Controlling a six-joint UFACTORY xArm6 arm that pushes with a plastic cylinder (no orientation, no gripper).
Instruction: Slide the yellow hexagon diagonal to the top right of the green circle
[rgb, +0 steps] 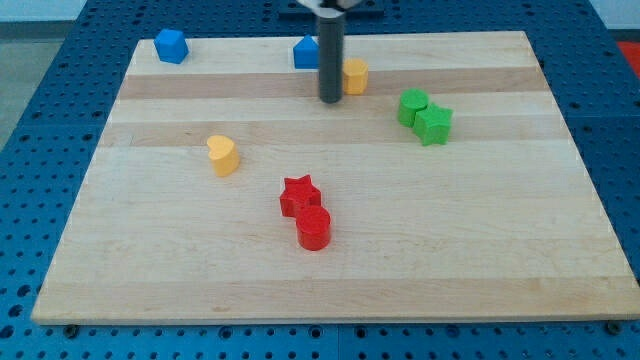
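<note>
No pincer on this rig, just a rod: my tip sits touching or just beside the yellow hexagon, on its left. Hexagon is near the board's top, up-left of the green circle. Still needs pushing right, past the circle.

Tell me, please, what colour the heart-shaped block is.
Yellow: the heart-shaped block shows clearly in the camera view.

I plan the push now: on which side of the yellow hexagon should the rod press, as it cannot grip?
Press the yellow hexagon on its face toward the view's left. My tip already stands just left of it, and the green circle lies to the view's right and lower, so a push rightward probably carries it to the circle's top right.
</note>
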